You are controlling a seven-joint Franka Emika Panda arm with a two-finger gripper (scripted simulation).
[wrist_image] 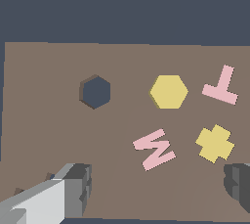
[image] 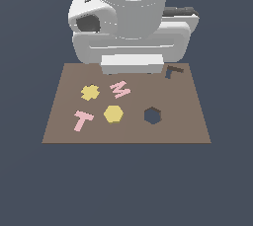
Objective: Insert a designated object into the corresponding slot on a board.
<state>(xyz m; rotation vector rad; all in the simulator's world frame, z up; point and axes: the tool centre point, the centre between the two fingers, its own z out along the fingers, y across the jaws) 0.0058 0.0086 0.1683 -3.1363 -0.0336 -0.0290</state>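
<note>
Gripper (wrist_image: 156, 189) was spread wide, holding nothing, above the board (image: 192, 121). Yellow hexagon (image: 113, 114) lay flat beside the hexagonal slot (image: 152, 115), well apart, not touching.

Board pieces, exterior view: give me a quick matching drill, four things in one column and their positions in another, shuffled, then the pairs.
Things:
1. yellow hexagon
2. hexagonal slot
3. pink T piece
4. L-shaped cut-out

Places on the board, by the exterior view:
A. far corner on the view's right, beside the arm's base
B. nearest the board's left edge, in the near row
C. near row, right of the board's middle, empty
D. near row, between the T and the hexagonal hole

Pairs: 1-D, 2-C, 3-B, 4-A
</note>
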